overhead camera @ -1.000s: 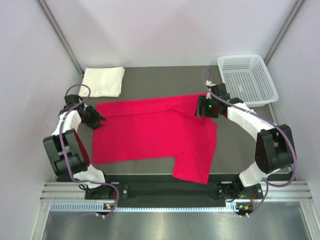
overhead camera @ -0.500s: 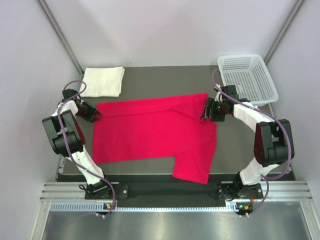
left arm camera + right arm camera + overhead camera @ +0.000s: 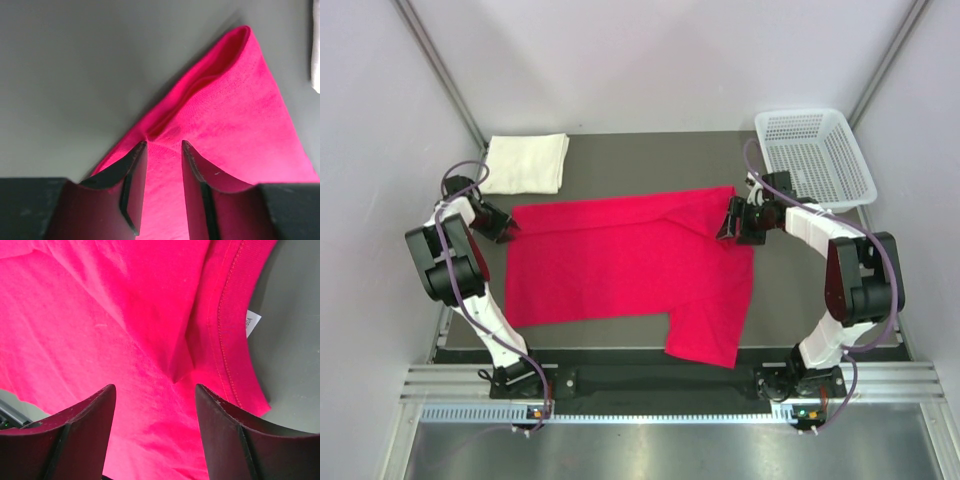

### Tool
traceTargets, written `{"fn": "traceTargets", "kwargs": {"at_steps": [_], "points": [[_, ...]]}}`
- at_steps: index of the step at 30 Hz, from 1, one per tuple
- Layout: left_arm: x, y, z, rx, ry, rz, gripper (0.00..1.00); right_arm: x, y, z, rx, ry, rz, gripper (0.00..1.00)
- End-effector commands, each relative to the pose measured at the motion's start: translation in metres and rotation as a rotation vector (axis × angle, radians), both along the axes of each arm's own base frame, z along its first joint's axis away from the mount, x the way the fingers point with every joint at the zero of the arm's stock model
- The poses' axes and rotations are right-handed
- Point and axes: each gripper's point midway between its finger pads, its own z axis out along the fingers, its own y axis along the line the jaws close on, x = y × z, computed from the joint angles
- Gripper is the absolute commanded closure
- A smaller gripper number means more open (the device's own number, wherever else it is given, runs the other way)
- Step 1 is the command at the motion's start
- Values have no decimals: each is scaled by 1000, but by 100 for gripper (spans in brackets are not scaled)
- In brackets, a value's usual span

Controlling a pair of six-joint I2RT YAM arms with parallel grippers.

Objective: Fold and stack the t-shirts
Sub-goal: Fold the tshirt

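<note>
The red t-shirt [image 3: 620,260] lies spread flat across the middle of the table, with one part hanging toward the front edge. My left gripper [image 3: 506,228] is low at its back left corner. Its fingers [image 3: 137,165] stand a little apart with red cloth [image 3: 235,115] under and between them, puckered at the tips. My right gripper [image 3: 728,222] is partly open just above the shirt's back right part, beside the collar [image 3: 225,315] and its white label [image 3: 253,322]. The cream-white t-shirt [image 3: 527,163] lies folded at the back left.
A white mesh basket [image 3: 815,155] stands at the back right corner, just behind the right arm. Bare grey table [image 3: 650,160] shows behind the red shirt. Enclosure walls rise close on the left and right.
The left arm has swung back and left, bringing its gripper onto the shirt's back left corner. The right gripper has shifted slightly and its jaws have widened a little. The shirts lie as before.
</note>
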Motion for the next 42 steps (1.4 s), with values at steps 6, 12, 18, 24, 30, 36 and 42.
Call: {"fn": "traceTargets", "kwargs": {"at_steps": [6, 12, 18, 24, 30, 36, 42], "points": [[9, 13, -4, 28, 2, 34, 67, 25, 1, 17, 40, -69, -5, 37], [15, 17, -2, 35, 3, 16, 91, 23, 2, 15, 62, -54, -3, 36], [19, 19, 12, 55, -29, -3, 100, 28, -5, 7, 60, -27, -22, 38], [20, 17, 22, 52, -42, -28, 100, 27, 2, -6, 82, -5, -9, 45], [21, 13, 25, 34, -54, -38, 100, 31, 4, -14, 78, 3, -16, 55], [23, 14, 29, 41, -61, -46, 100, 35, 14, -6, 105, -8, 0, 86], [25, 15, 31, 39, -65, -53, 100, 34, 8, -2, 77, -7, -36, 100]]}}
